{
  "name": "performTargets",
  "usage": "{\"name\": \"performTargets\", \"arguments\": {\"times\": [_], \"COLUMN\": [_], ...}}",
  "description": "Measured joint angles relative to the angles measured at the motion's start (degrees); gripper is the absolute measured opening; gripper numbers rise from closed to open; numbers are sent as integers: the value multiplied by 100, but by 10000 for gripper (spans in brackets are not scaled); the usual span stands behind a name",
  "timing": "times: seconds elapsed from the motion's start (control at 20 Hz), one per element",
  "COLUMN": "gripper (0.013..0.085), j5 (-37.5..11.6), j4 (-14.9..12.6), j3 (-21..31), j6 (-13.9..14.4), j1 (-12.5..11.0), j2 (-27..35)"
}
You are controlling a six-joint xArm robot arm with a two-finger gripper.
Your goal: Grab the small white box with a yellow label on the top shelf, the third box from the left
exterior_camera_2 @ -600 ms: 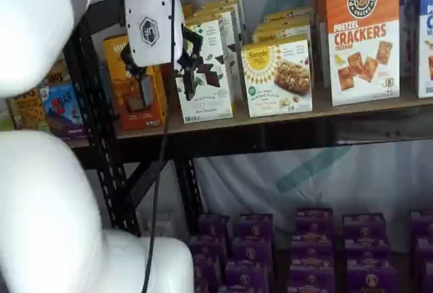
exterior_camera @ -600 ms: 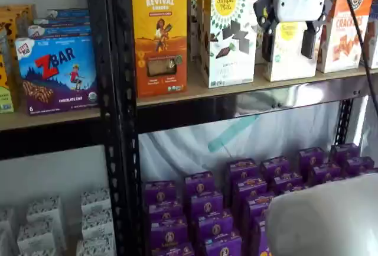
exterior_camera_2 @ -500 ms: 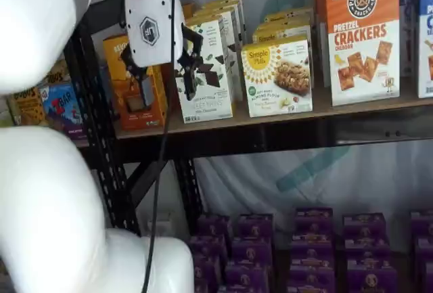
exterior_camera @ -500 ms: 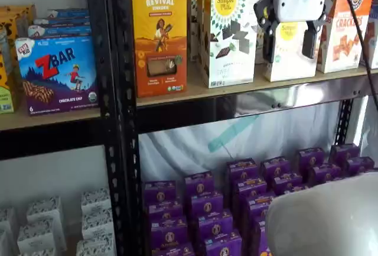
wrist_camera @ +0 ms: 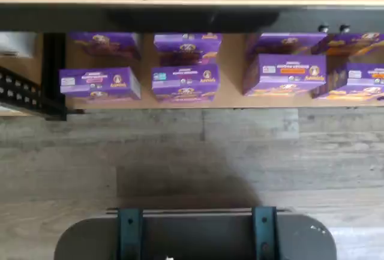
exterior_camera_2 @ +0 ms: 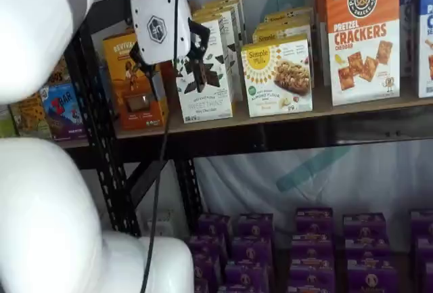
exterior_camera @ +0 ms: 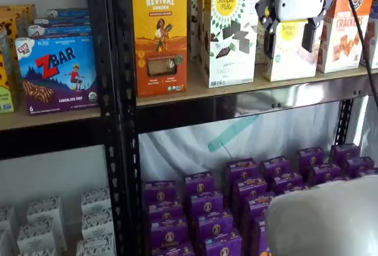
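Observation:
The small white box (exterior_camera: 289, 55) with its round yellow label stands on the top shelf (exterior_camera: 195, 90), between a taller white chocolate carton (exterior_camera: 229, 34) and an orange cracker carton (exterior_camera: 345, 28). It also shows in a shelf view (exterior_camera_2: 279, 76) on the shelf board (exterior_camera_2: 291, 114). My gripper (exterior_camera: 289, 37) hangs in front of the shelf at box height, open, with a plain gap between its black fingers and nothing in them. In a shelf view the gripper (exterior_camera_2: 170, 68) stands well out from the shelf, apart from the box.
An orange Revival carton (exterior_camera: 159, 40) stands left of the chocolate carton, beside a black upright (exterior_camera: 115, 108). Several purple boxes (exterior_camera: 248, 200) fill the lower level and show in the wrist view (wrist_camera: 183, 83), along with the wood floor (wrist_camera: 192, 152). My white arm (exterior_camera_2: 47, 191) fills the near left.
The gripper has shifted slightly toward the small white box. Its fingers stay open. The boxes have not moved.

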Motion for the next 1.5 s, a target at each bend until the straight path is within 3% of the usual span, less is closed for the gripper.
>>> {"name": "performTargets", "arguments": {"times": [0.15,0.45,0.7,1.0,1.35,1.5], "gripper": [850,850,850,850,850,850], "j5": [-335,-930,-1145,-1463,-1779,-1836], "j4": [-43,174,210,247,20,201], "j3": [44,-205,-471,-633,-719,-742], "j6": [-209,-1009,-1375,-1671,-1753,-1867], "j1": [-224,-1109,-1485,-1791,-1859,-1987], "j2": [21,461,861,1267,1651,1747]}}
